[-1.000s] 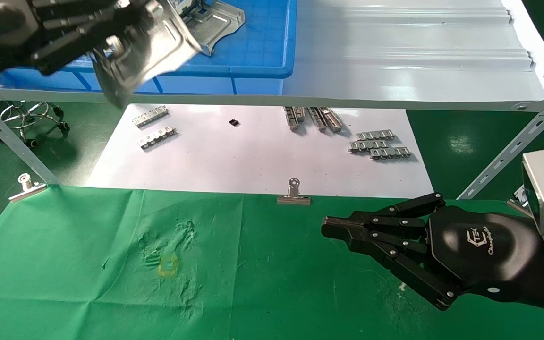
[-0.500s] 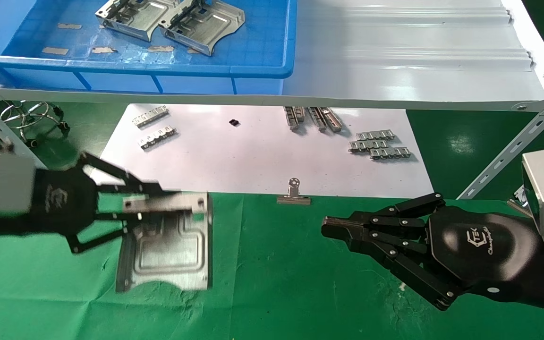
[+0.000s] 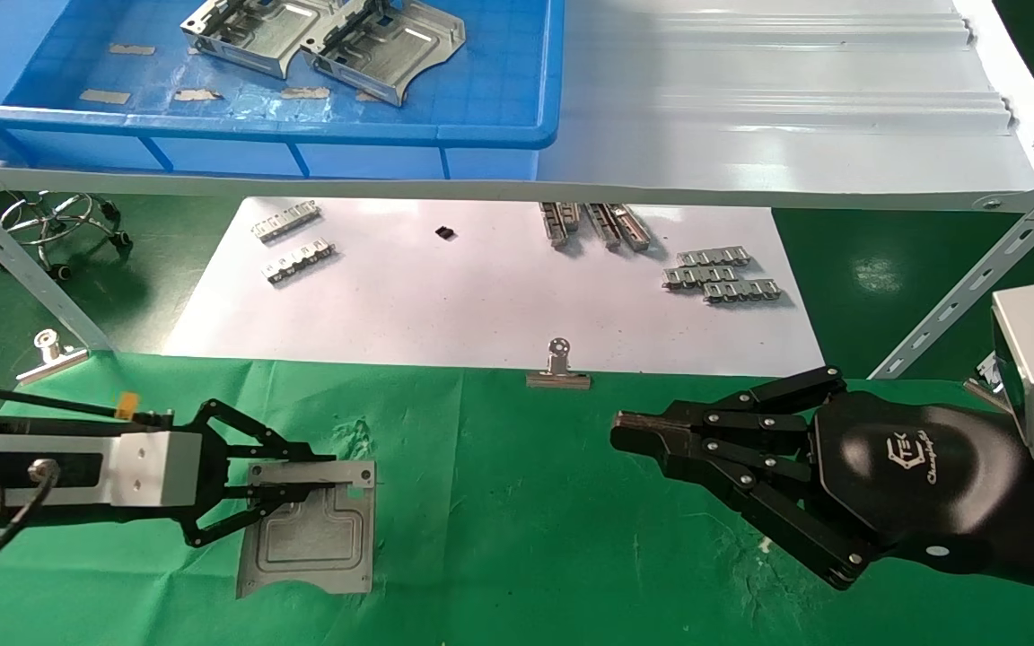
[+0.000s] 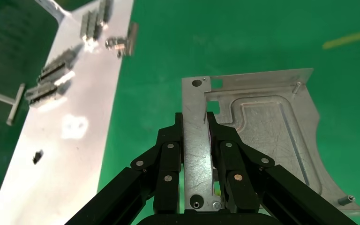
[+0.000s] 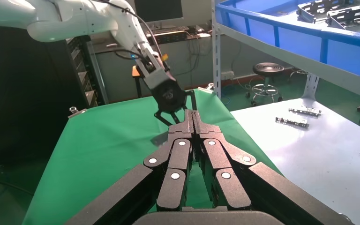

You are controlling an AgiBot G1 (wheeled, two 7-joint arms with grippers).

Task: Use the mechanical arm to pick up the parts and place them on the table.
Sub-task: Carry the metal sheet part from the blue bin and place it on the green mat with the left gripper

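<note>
Silver sheet-metal part [image 3: 311, 525] is held flat-ish above the green desk [image 3: 526, 502], near the desk's left-front area, w/ its embossed recess facing up. Left pincer [image 3: 288, 480] comes in from the robot's left side, low over the cloth, and is clamped on the part's upright bent flange at the far edge; wrist view shows the black fingers [image 4: 168, 154] pressing both faces of that flange strip, so the pincer is narrow and holding the part [image 4: 258, 136]. Rest of the plate spreads out from the fingertips toward the robot & slightly to its right; can't tell if its lower edge or the whole plate rests on the cloth. Right pincer [image 3: 634, 437] sits parked over the desk on the robot's right, well apart from the part, fingers together and pointing left; right wrist view confirms its fingertips [image 5: 192, 123] touch w/ nothing between them. Two more parts [image 3: 324, 40] lie side by side in the blue tray [image 3: 490, 135] on the grey shelf [image 3: 777, 108] at the back. Below the shelf, a white sheet [image 3: 481, 296] carries small toothed strips [image 3: 722, 276]; a binder clip [image 3: 558, 370] sits at the sheet/cloth edge.
</note>
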